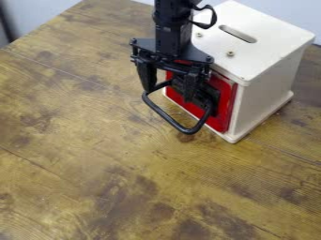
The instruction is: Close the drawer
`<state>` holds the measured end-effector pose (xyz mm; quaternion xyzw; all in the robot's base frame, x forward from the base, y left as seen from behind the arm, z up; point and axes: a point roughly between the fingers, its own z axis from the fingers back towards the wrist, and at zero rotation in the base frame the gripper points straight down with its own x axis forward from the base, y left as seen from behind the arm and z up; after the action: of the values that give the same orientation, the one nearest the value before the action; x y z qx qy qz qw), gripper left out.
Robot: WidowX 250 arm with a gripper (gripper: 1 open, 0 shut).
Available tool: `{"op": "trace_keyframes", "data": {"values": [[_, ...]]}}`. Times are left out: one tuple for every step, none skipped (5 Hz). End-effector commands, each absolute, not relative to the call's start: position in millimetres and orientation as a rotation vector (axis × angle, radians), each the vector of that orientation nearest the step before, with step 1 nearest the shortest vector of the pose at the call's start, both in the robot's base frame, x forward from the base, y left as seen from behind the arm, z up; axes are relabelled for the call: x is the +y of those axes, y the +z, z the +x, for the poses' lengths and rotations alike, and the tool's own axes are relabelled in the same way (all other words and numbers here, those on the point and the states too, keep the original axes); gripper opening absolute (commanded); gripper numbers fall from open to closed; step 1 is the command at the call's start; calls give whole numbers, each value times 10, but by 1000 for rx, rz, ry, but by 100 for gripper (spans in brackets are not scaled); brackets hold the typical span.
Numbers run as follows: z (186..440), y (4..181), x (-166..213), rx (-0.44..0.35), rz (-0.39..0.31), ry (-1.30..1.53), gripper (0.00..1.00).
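The red drawer (217, 97) sits in the front face of the pale wooden cube casing (257, 67), nearly flush with it. Its black plate is mostly hidden behind my gripper. Its large black wire loop handle (171, 116) sticks out towards the left and front, low over the table. My black gripper (171, 79) hangs from above right in front of the drawer face, fingers spread and open, with nothing between them. It stands just above the handle loop and close to the drawer front.
The casing has a slot (237, 34) on top and stands at the back right of the worn wooden table (100, 169). A dark knot (186, 136) marks the table just in front of the handle. The table edge runs along the far left.
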<state>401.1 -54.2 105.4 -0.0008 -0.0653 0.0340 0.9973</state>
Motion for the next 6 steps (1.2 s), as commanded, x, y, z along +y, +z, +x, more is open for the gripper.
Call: {"op": "trace_keyframes", "data": {"values": [[3917, 1608, -663, -212, -24, -12, 100], [3882, 1600, -781, -194, -23, -53, 100], [3840, 1585, -895, -208, -27, -91, 100], [3810, 1572, -1008, -202, -27, -114, 100], [3820, 1580, -935, -194, -22, -82, 100], [3931, 1689, -954, -199, -20, -77, 100]]}}
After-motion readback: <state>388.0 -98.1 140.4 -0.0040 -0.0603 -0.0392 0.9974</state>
